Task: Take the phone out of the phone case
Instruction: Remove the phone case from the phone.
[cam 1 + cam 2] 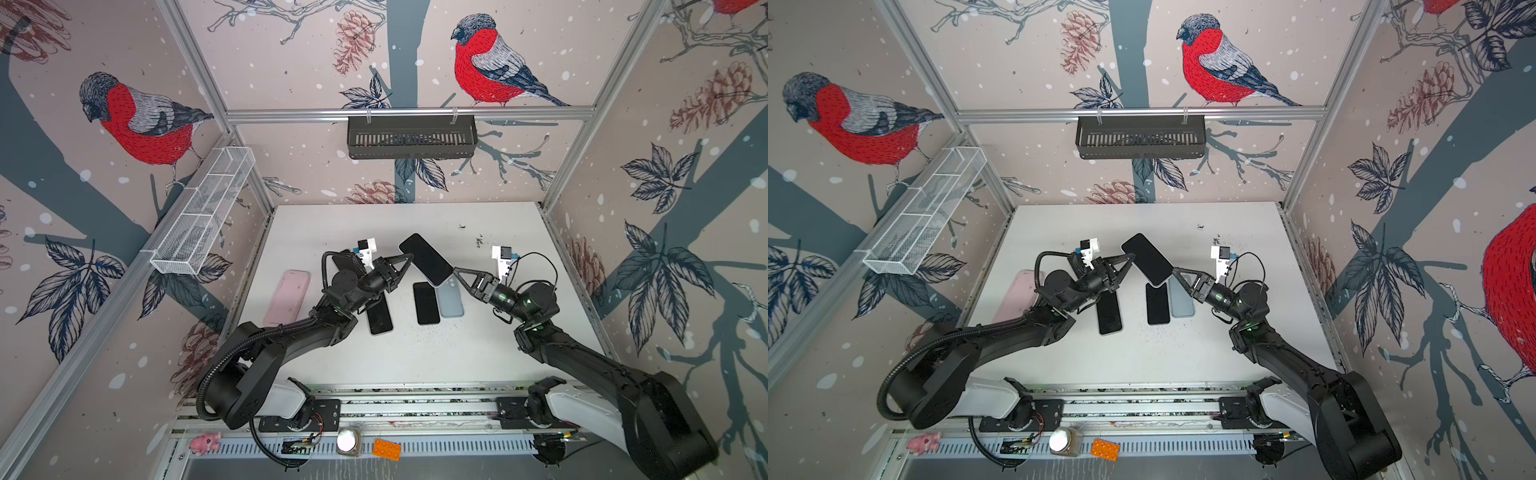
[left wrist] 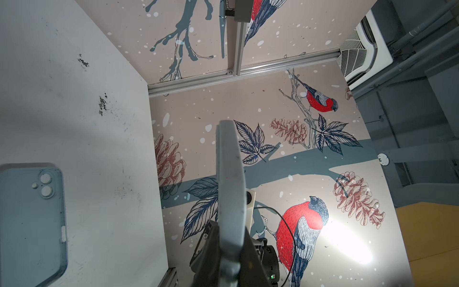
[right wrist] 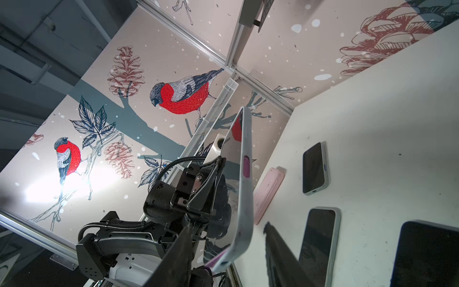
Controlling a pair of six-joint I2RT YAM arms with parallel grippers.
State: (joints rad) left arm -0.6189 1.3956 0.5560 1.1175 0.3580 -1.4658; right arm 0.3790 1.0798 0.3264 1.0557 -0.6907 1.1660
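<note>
White laminate counter (image 1: 498, 353), scuffed and speckled, seen in both top views inside a booth papered with bullfinches. Black left arm (image 1: 291, 332) and black right arm (image 1: 582, 353) rise from the near edge and meet above the middle of the counter.

White wire-mesh trough (image 1: 203, 212) hangs on the left wall. Black slotted basket (image 1: 411, 137) hangs from the rail above the far edge.

Pink oblong case (image 1: 286, 297) lies flat near the left edge. Dark-screened phone (image 1: 426, 257) is held clear of the counter, tilted, between the two arms and above the middle. It sits inside its pale grey phone case (image 3: 244, 203), whose rim carries a magenta button.

Three black-screened phones lie face up near the middle: two (image 1: 379, 318) partly under the left arm, one (image 1: 426, 303) below the raised phone. Blue-grey case back (image 2: 32, 223), with two round lenses showing, lies just beside the latter on its right.

Left end effector (image 1: 409, 258) is clamped on one long side of the pale grey phone case. Right end effector (image 1: 456, 270) straddles the case's near corner; in the right wrist view one of its fingers (image 3: 278, 251) stands clear of the rim, so its jaws are parted, not clamped.
</note>
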